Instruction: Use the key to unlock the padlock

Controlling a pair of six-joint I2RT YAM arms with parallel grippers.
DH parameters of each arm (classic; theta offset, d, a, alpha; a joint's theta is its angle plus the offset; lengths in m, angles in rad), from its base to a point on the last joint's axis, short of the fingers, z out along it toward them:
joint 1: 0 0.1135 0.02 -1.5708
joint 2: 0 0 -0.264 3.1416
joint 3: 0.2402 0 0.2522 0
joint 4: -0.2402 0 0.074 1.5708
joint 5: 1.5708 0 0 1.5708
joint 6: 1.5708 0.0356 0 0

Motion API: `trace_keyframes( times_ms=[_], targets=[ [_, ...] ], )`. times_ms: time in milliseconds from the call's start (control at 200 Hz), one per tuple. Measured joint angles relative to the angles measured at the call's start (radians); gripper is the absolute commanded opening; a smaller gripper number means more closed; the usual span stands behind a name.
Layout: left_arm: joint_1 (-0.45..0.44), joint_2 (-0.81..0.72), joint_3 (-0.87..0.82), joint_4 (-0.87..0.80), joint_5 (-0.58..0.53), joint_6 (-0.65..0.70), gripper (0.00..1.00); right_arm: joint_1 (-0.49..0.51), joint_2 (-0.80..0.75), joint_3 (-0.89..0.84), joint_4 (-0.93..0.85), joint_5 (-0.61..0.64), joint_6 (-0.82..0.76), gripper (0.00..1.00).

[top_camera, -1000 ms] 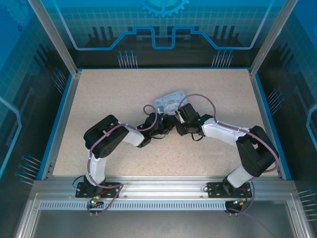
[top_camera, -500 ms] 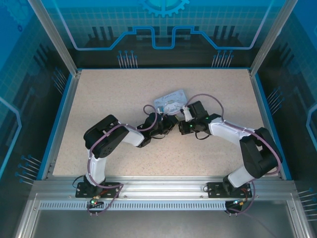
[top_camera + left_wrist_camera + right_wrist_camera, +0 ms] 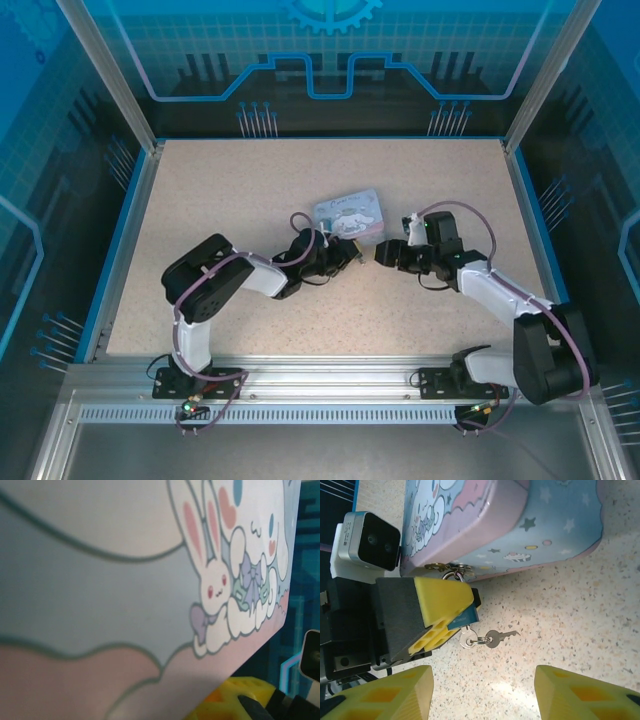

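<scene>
Right arm's pulled back from the tin [image 3: 350, 213], stretched low across the table [image 3: 230, 190], right gripper [image 3: 384, 255] spread apart, empty. My left gripper [image 3: 352, 252] is clamped on the padlock [image 3: 471, 605] at the tin's near edge; key [image 3: 502, 636] sits in the lock's keyhole. Open table right and near

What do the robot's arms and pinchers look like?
The left arm and right arm both have black joints, white shells and looping purplish cables. The jaws are bright yellow wedges with hollow cells, on black mounts.
</scene>
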Motion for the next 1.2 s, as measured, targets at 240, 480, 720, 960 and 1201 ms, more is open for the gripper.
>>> trace_keyframes(
  times_ms=[240, 480, 720, 960, 1201],
  targets=[
    [-0.015, -0.037, 0.050, -0.247, 0.021, 0.173, 0.00, 0.000, -0.009, -0.027, 0.020, 0.004, 0.090, 0.57],
    [-0.020, -0.036, 0.076, -0.331, 0.024, 0.245, 0.29, 0.009, 0.003, -0.041, 0.057, 0.007, 0.140, 0.57],
    [-0.019, -0.039, 0.080, -0.352, 0.024, 0.274, 0.60, 0.046, 0.032, -0.055, 0.092, 0.014, 0.174, 0.57],
    [-0.018, -0.132, 0.040, -0.494, 0.037, 0.273, 0.72, 0.087, 0.056, -0.056, 0.122, 0.053, 0.188, 0.55],
    [0.041, -0.282, 0.011, -0.613, 0.041, 0.259, 0.80, 0.160, 0.139, -0.048, 0.117, 0.137, 0.134, 0.54]
  ],
)
